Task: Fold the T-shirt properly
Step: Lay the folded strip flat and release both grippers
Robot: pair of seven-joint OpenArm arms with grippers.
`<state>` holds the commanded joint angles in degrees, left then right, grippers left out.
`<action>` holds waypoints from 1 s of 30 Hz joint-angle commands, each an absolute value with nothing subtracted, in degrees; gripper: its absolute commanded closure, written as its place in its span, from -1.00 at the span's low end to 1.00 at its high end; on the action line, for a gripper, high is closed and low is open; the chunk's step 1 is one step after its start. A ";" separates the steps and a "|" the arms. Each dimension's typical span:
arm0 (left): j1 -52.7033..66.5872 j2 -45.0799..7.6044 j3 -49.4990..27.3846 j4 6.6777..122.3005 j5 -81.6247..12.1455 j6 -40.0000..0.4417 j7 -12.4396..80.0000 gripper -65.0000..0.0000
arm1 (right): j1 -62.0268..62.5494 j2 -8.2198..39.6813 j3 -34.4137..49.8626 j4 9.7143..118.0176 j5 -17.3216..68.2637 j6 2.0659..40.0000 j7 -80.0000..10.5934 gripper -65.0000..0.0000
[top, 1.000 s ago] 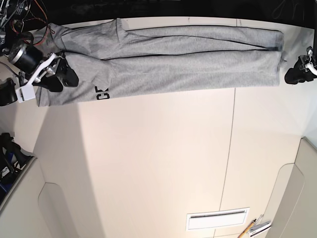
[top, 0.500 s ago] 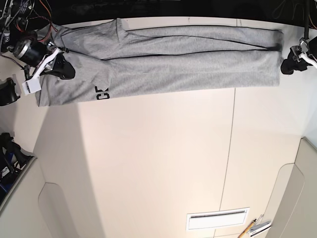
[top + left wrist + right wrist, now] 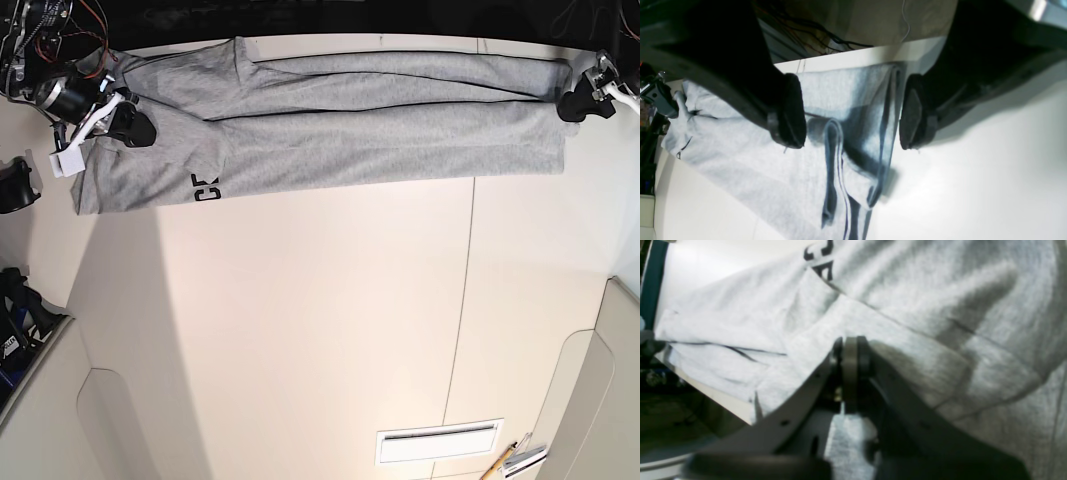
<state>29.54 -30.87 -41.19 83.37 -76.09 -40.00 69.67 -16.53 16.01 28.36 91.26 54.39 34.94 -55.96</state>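
The heather-grey T-shirt [image 3: 380, 130] lies as a long folded strip along the table's far edge, with black lettering [image 3: 206, 188] near its left end. My right gripper [image 3: 128, 124] sits on the shirt's left end. In the right wrist view its fingertips [image 3: 850, 353] are pressed together on a raised fold of the T-shirt [image 3: 923, 306]. My left gripper [image 3: 578, 104] is at the shirt's far right corner. In the left wrist view it [image 3: 850, 123] is open, its pads [image 3: 791, 113] straddling the layered hem of the T-shirt [image 3: 740, 156].
The cream table [image 3: 320, 320] has a seam running down its right half. A white slotted plate [image 3: 438, 441] and pens [image 3: 512, 459] lie near the front edge. Raised side panels stand at front left [image 3: 45, 400] and right [image 3: 605, 390]. Cables [image 3: 50, 25] hang at the far left.
Both grippers have moved toward the far edge. The left one went from beside the shirt's right end to its far corner. The right one shifted up along the left end and closed.
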 joint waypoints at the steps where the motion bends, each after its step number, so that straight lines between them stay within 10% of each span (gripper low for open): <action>1: 29.54 -30.20 -41.17 83.37 -76.09 -40.00 69.60 -0.46 | -16.53 16.03 28.36 91.26 54.76 34.94 -55.96 1.00; 28: 29.36 -29.23 -30.13 83.40 -68.38 -40.00 60.84 -0.45 | -16.53 16.01 28.38 91.26 56.60 34.94 -56.60 1.00; 30: 29.36 -29.23 -30.13 83.40 -68.34 -40.00 60.55 -0.22 | -16.51 16.01 28.36 91.26 56.64 34.94 -56.60 1.00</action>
